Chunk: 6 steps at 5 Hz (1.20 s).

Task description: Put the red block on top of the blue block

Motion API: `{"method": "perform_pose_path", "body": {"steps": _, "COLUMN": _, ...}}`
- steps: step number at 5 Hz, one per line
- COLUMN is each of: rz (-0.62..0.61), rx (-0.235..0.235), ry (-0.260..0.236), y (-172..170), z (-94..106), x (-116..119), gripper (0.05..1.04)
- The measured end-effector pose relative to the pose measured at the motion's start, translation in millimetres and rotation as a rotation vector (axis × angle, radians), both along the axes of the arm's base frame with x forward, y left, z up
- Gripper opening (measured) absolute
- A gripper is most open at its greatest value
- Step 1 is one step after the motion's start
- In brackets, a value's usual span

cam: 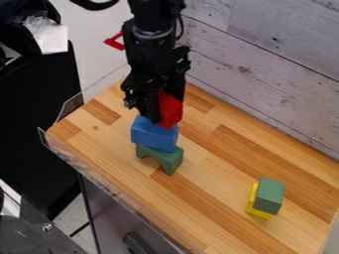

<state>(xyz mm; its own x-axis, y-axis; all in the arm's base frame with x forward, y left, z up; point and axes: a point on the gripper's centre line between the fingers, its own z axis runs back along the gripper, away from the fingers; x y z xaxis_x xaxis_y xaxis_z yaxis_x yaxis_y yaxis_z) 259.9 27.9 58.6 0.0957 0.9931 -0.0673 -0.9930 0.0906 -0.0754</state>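
On the wooden bench [212, 198], a green arched block [171, 159] bears the blocky blue piece [153, 135]; above that, the black hand [163, 106] pinches the squarish red block [171, 110], contact unclear. Placing seems underway: next, centre, settle, release gently.

Striped wooden tabletop [198, 198]; on it green arched block [172, 159], yellow block [257, 212] well apart.
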Motion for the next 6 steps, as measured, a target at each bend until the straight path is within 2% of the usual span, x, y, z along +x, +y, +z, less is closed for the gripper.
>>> {"method": "perform_pose_path", "body": {"steps": 2, "rz": 0.005, "rx": 0.008, "ry": 0.027, "y": -1.9, "z": -13.8, "x": 0.9, "gripper": 0.579}}
{"method": "perform_pose_path", "body": {"steps": 5, "rz": 0.034, "rx": 0.001, "ry": 0.035, "y": -6.7, "z": -20.4, "x": 2.4, "gripper": 0.578}}
{"method": "perform_pose_path", "body": {"steps": 6, "rz": 0.035, "rx": 0.0, "ry": 0.038, "y": -6.9, "z": -21.3, "x": 2.6, "gripper": 0.623}}
